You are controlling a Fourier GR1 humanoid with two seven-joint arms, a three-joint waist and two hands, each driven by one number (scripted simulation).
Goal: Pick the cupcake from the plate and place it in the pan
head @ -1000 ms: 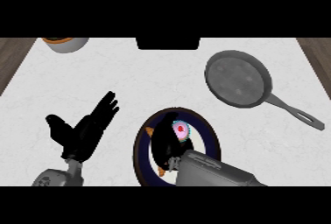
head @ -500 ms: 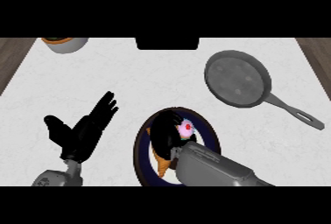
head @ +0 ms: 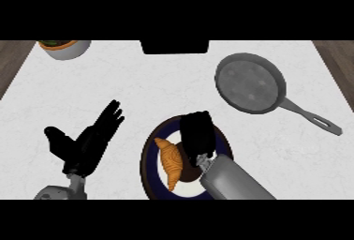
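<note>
A dark-rimmed plate [head: 148,157] lies low in the middle of the head view. My right hand [head: 197,133] is over its upper right part, fingers curled down. It covers the spot where the cupcake stood, so the cupcake is hidden. An orange croissant [head: 171,161] lies on the plate just left of that hand. The grey pan [head: 250,89] sits at the upper right, apart from the plate, its handle [head: 314,119] pointing down and right. My left hand [head: 86,143] rests open at the lower left, fingers up, holding nothing.
A white bowl [head: 67,48] with something green and orange in it stands at the top left corner. A black block [head: 174,47] sits at the counter's far edge in the middle. Wooden floor shows past both side edges.
My right hand has moved forward over the plate and now covers the cupcake, which showed its pink and white top before. The left hand, the pan and the plate have not moved.
</note>
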